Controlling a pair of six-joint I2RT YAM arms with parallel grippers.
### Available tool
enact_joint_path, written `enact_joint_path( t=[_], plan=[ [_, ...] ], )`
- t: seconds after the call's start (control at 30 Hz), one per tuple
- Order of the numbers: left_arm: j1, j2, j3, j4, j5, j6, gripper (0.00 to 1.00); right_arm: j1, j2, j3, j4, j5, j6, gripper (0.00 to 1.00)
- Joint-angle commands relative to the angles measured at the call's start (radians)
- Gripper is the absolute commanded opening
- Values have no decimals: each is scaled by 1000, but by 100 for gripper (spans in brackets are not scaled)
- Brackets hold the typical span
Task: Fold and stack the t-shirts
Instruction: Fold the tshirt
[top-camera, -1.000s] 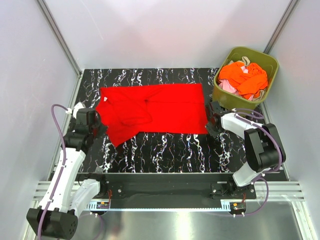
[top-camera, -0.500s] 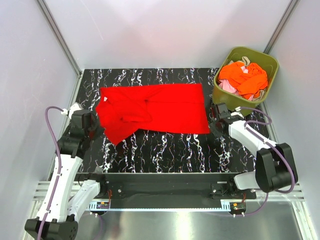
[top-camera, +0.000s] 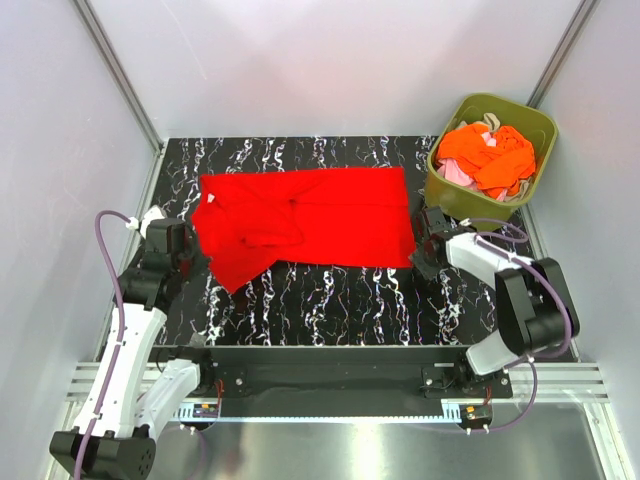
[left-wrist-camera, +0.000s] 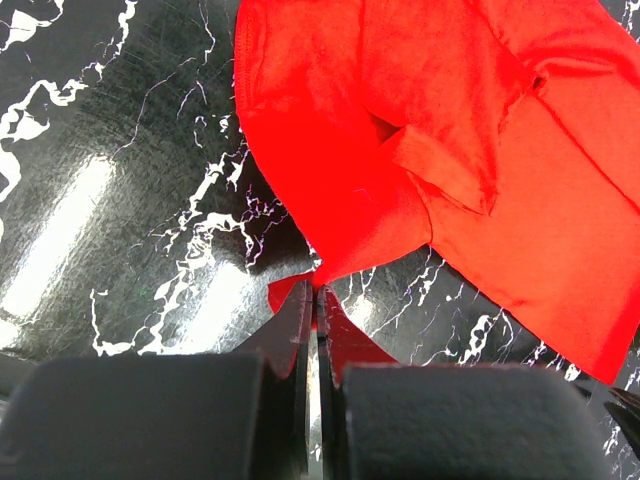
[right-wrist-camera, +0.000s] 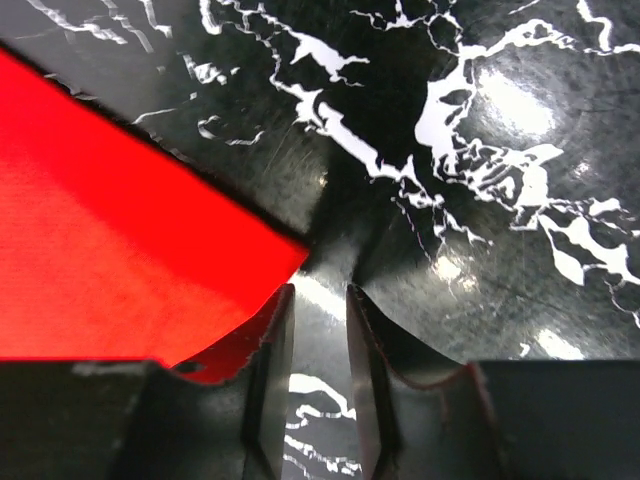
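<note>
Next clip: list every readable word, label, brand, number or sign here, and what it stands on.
No text can be read in any view.
White speck on the red t-shirt, perhaps a tag: too small to read.
Small boards on the near rail: too small to read.
Olive bin, table: no print visible.

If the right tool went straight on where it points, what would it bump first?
Probably the black table, right beside the corner of the red t-shirt. The open right tool points down at bare tabletop; the cloth may brush one finger.
</note>
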Motion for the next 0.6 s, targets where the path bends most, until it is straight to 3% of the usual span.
enact_joint_path(
  t=[0.0, 0.57],
  plan=[
    [-3, -2, 41, 37, -18, 17, 0, 4, 47, 65, 12, 10, 36, 35],
    [-3, 3, 43, 64, -4, 17, 0, 4, 101, 87, -1, 47, 57, 40]
  ],
)
